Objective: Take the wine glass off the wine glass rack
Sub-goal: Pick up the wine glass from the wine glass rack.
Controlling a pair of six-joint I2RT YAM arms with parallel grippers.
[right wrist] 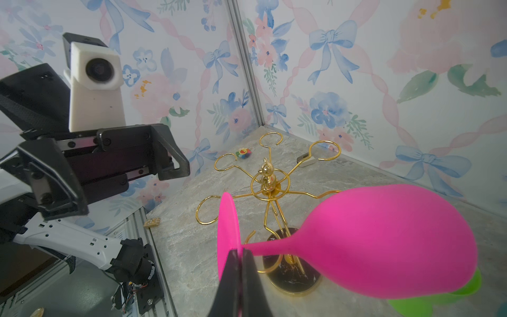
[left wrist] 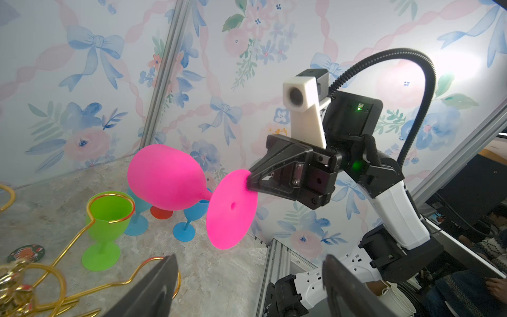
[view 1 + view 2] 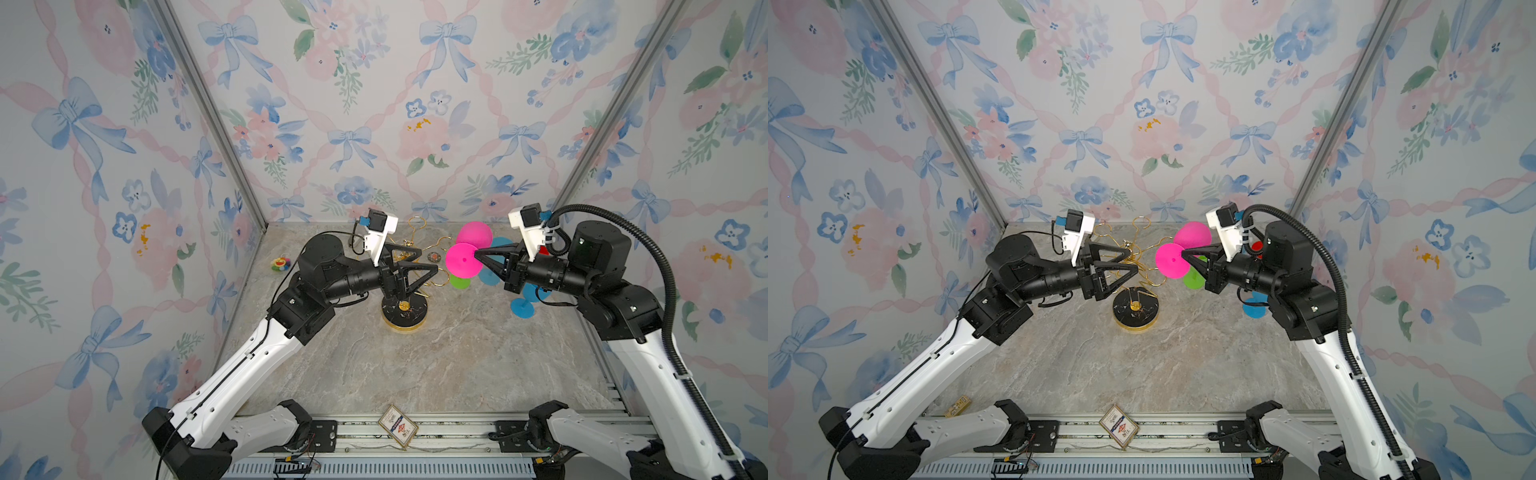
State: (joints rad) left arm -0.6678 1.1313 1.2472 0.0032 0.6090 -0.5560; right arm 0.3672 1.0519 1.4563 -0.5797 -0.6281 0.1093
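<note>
While top views obscure contact, right tool (image 1: 241, 251) clamps wine glass (image 1: 384, 241); left tool (image 2: 248, 263) gapes.

top views high, looking down over table (image 3: 415, 365); wrist views close, face each other, share wine glass (image 2: 164, 175).

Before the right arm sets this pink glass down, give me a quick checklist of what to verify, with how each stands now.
1. Right gripper shut on the foot of the pink glass: ok, it pinches the foot's edge.
2. Pink glass free of the rack: ok, no gold loop sits around its stem.
3. Pink glass upright: not ok, it is held sideways in the air.
4. Left gripper open and empty: ok.
5. Room right under the glass: probably not ok, the green glass and blue glasses stand close by.
6. Bare table nearer the front: ok.
</note>
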